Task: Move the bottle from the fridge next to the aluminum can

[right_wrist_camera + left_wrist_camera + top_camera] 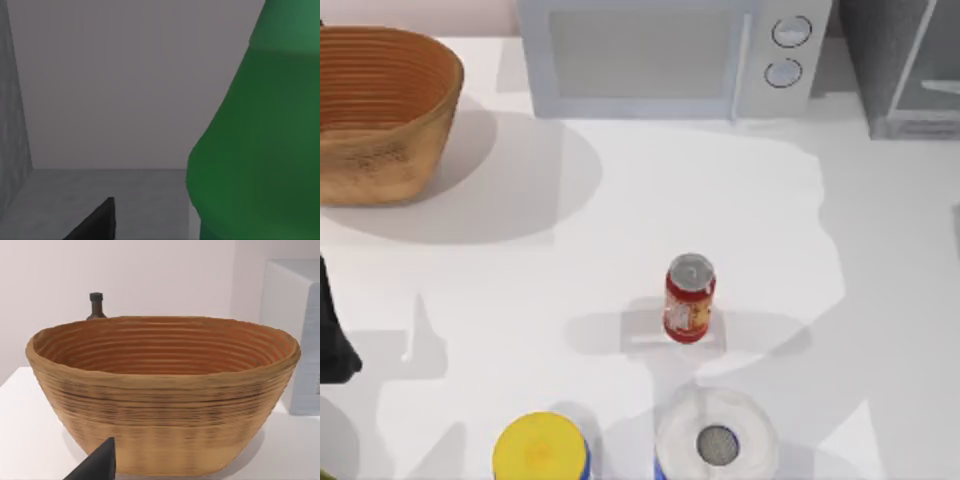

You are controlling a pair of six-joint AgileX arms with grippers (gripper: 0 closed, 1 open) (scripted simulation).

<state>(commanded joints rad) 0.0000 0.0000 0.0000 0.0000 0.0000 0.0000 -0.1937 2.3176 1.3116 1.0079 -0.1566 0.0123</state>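
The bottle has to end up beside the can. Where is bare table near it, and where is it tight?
Bare table lies left and right of the can, and behind it toward the microwave. In front it is tight: the white roll and yellow-lidded container.

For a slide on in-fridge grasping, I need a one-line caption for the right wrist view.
Right claw's fingertip inside the grey fridge, close beside the green bottle.
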